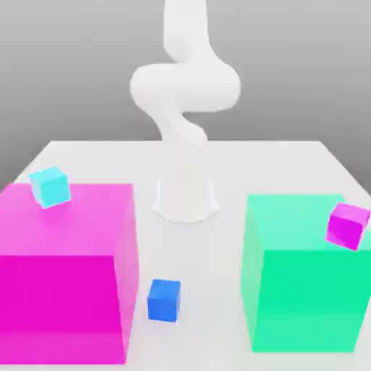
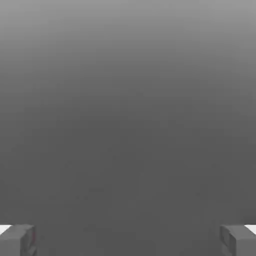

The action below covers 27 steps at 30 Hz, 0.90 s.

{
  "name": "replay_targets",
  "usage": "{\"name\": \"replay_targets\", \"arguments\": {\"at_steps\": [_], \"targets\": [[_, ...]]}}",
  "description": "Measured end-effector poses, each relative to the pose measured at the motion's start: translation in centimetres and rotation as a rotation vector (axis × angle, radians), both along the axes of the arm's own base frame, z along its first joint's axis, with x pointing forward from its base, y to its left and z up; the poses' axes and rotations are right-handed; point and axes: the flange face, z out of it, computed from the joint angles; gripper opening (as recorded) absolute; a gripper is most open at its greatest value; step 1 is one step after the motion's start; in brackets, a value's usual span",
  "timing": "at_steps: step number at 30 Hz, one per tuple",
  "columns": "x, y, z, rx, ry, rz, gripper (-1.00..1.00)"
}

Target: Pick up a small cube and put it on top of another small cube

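Nearest to the camera in the exterior view stands a big magenta block [image 1: 65,272] at that view's left, and a big green block [image 1: 308,272] at its right, both on the white table [image 1: 239,163]. Between them, low on the table, sits a small dark blue cube [image 1: 164,300], apart from both blocks. On the far top corner of the magenta block rests the small light cyan cube [image 1: 50,186], a little tilted. A small magenta cube [image 1: 347,225] lies tilted at the upper right edge of the green block. Behind them rises the white arm [image 1: 185,87] from its base. In the hand view the gripper [image 2: 128,240] has its two grey fingertips [image 2: 17,240] wide apart, with nothing between them, only plain grey background.
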Motion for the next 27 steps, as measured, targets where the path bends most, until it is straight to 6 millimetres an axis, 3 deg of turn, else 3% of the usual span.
{"name": "replay_targets", "arguments": {"at_steps": [3, 6, 9, 13, 18, 21, 27], "targets": [[1.4, 6.8, -7.4, -0.103, 0.187, 0.068, 0.0], [0.7, 12.7, -14.9, -0.219, 0.35, 0.129, 0.0], [-1.9, 17.6, -22.5, -0.357, 0.497, 0.193, 0.0], [-8.0, 22.4, -32.3, -0.574, 0.661, 0.284, 0.0], [-16.0, 23.0, -43.0, -0.572, 0.791, 0.287, 0.0], [-17.2, 22.1, -45.4, -0.464, 0.814, 0.22, 0.0], [-16.7, 19.7, -47.4, -0.21, 0.793, 0.026, 0.0]]}}
